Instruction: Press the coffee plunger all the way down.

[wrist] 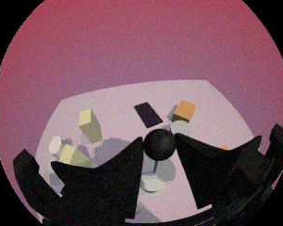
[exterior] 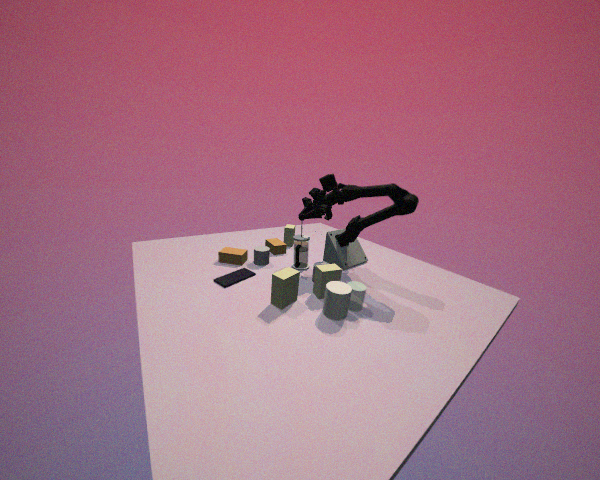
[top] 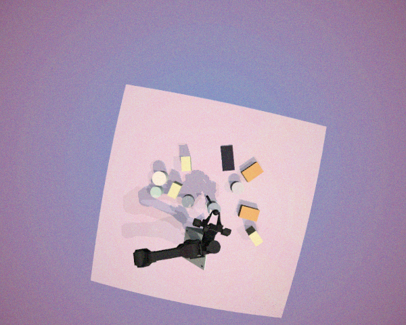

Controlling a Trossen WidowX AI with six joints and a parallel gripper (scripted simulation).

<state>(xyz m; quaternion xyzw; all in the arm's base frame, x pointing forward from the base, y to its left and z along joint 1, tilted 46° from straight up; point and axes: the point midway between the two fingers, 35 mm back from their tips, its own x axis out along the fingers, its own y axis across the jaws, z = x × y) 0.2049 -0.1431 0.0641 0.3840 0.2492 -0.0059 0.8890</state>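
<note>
One gripper [wrist: 159,151] is clamped on the plunger knob [wrist: 159,143], right above the upright coffee press [exterior: 301,253] beside the arm's base [exterior: 358,256].

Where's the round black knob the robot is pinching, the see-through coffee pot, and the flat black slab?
Round black plunger knob [wrist: 160,143]: wrist view, its front.
Clear coffee press [exterior: 301,254]: exterior view, glass wall.
Flat black slab [top: 227,158]: top view, its top face.

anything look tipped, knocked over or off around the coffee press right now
Nothing stands out. The coffee press stands upright on the table, its plunger knob gripped by the gripper with the rod still raised. The blocks and cylinders around it sit flat, none toppled.
</note>
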